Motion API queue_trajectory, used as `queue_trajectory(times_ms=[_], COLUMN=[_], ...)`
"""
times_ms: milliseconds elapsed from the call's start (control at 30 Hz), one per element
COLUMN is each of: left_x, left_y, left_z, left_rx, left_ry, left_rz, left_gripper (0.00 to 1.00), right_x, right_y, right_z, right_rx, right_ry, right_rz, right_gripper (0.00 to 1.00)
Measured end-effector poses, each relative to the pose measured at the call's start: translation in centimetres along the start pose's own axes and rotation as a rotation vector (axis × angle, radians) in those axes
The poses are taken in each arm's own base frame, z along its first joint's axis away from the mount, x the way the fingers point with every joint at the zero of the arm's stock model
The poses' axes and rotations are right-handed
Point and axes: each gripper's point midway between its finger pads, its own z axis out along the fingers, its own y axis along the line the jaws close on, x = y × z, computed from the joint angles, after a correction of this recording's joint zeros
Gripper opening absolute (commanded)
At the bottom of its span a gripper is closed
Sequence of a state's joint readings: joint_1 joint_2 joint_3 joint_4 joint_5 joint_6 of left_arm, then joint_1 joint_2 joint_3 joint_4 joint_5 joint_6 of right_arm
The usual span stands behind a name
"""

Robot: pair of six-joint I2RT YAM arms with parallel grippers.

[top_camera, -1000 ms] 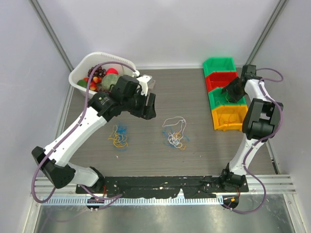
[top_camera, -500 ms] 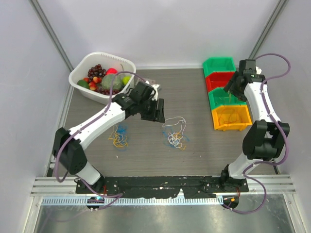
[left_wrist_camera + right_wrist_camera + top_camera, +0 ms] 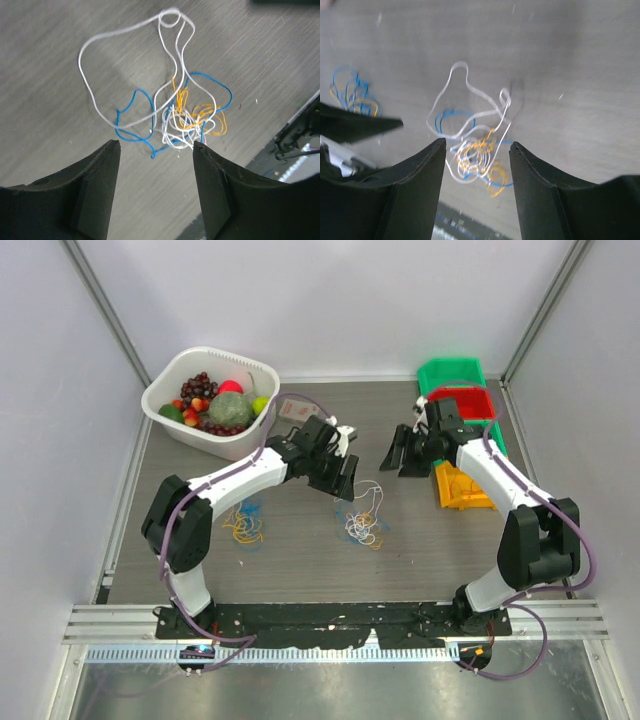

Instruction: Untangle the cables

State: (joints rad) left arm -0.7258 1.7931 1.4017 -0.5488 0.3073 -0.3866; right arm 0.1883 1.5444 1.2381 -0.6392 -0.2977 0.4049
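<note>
both pairs of fingers are spread wide and hold nothing. the left gripper (image 3: 349, 483) (image 3: 156, 147) hangs over the table (image 3: 300, 560), and the main tangle of cables (image 3: 362, 516) (image 3: 180, 117) lies just beyond its fingertips, in line with the gap and leaning toward the right-hand finger; whether the knot touches that finger cannot be told. the right gripper (image 3: 396, 462) (image 3: 477, 144) frames the same tangle (image 3: 475, 147) between its tips. white, blue and orange-yellow strands are knotted there, and a large white loop reaches out past the knot, away from the fingers.

there are two bundles: the second, blue and yellow (image 3: 243, 522) (image 3: 352, 95), lies well to the left of the left fingers, with bare table between the two. one white basket (image 3: 215, 352) of fruit stands at the far left corner. green (image 3: 450, 372), red (image 3: 465, 400) and yellow (image 3: 462, 490) bins line the right edge, just behind the right gripper.
</note>
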Motion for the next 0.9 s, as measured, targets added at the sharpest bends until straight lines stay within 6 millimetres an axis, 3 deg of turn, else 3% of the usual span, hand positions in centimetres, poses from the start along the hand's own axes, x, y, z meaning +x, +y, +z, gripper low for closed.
queue_trajectory(times_ms=[100, 167, 333, 400, 433, 567, 633, 767, 900], left_x=[-1.2, -2.1, -1.9, -1.5, -1.4, -0.9, -0.6, -0.4, -0.8], left_y=[-0.1, -0.3, -0.5, -0.4, -0.4, 0.4, 0.8, 0.7, -0.8], left_z=[0.3, 0.7, 3.1, 4.3, 4.8, 7.2, 8.0, 7.2, 2.9], left_rx=[0.018, 0.041, 0.126, 0.153, 0.16, 0.162, 0.148, 0.132, 0.125], left_ry=[-0.048, -0.082, -0.071, -0.065, -0.061, -0.043, -0.021, -0.012, -0.057], left_rz=[0.144, 0.241, 0.389, 0.412, 0.415, 0.4, 0.377, 0.333, 0.27], left_gripper=[0.68, 0.69, 0.72, 0.68, 0.64, 0.17, 0.05, 0.0, 0.0], right_x=[4.4, 5.7, 5.5, 5.4, 5.4, 5.7, 6.1, 8.1, 10.0], right_y=[0.5, 0.3, 0.8, 1.0, 1.0, 0.9, 0.7, -0.2, -0.6], right_z=[0.9, 0.9, -0.2, -0.6, -0.7, -0.8, -0.7, -0.1, 0.8], right_rx=[-0.088, -0.105, -0.133, -0.138, -0.138, -0.13, -0.128, -0.124, -0.137], right_ry=[0.132, 0.174, 0.154, 0.147, 0.146, 0.158, 0.16, 0.187, 0.221], right_rz=[0.034, 0.059, 0.054, 0.05, 0.05, 0.057, 0.059, 0.088, 0.101], right_gripper=[0.57, 0.57, 0.57, 0.57, 0.57, 0.57, 0.58, 0.61, 0.63])
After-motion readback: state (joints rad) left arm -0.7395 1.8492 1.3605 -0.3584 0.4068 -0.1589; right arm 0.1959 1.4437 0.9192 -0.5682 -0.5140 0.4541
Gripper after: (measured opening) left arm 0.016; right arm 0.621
